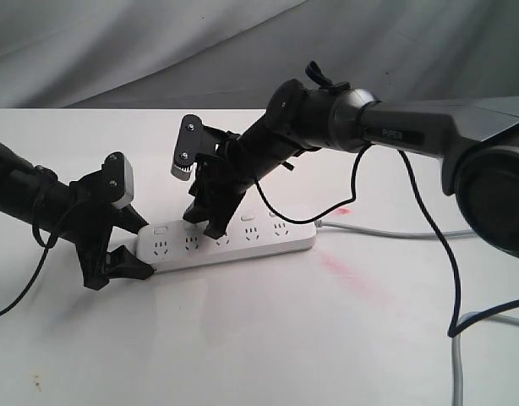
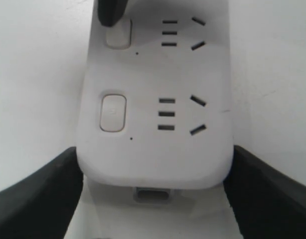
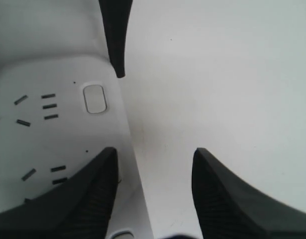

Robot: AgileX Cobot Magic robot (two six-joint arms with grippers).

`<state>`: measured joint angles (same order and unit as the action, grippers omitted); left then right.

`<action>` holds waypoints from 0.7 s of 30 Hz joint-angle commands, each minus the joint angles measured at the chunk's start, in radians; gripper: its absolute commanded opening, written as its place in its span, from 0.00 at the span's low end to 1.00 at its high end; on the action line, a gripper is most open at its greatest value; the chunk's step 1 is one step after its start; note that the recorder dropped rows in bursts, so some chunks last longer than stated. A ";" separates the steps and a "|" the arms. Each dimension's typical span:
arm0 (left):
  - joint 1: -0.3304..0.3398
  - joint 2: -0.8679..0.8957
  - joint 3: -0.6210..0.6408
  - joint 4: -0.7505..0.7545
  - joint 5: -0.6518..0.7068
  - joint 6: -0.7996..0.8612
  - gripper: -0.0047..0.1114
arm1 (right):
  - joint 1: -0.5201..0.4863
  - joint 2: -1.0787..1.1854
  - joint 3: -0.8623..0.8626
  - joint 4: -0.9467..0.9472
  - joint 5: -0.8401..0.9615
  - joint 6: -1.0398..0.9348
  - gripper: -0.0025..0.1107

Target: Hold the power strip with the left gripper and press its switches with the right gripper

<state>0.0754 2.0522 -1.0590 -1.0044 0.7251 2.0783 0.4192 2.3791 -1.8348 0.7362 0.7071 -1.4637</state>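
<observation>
**Strip clamped; right tool at switch**

Exterior: long white plastic power strip (image 1: 243, 241) flat on white worktop (image 1: 327, 338); black two-finger left tool (image 1: 139, 247) clamps its end.
Left wrist: black right tool (image 1: 204, 224) fingertip (image 2: 112, 12) on second small white rocker switch (image 2: 118, 35).
Right wrist: right tool (image 3: 154, 152) jaws apart.

One power strip (image 1: 268, 241), one left gripper (image 1: 139, 245), one right gripper (image 1: 204, 223).

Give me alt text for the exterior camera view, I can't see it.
On a white table, the left gripper clamps one end of a white power strip while the right gripper, jaws open, points down onto its switches.
</observation>
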 commanded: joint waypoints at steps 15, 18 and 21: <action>-0.005 -0.002 -0.005 -0.010 0.004 -0.002 0.51 | 0.001 0.002 0.000 0.008 -0.008 -0.001 0.41; -0.005 -0.002 -0.005 -0.010 0.004 -0.004 0.51 | 0.001 0.002 0.000 0.012 -0.008 -0.001 0.41; -0.005 -0.002 -0.005 -0.010 0.004 -0.004 0.51 | 0.005 0.002 0.000 0.012 -0.008 -0.001 0.41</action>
<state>0.0754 2.0522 -1.0590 -1.0044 0.7251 2.0783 0.4192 2.3791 -1.8348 0.7319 0.7036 -1.4637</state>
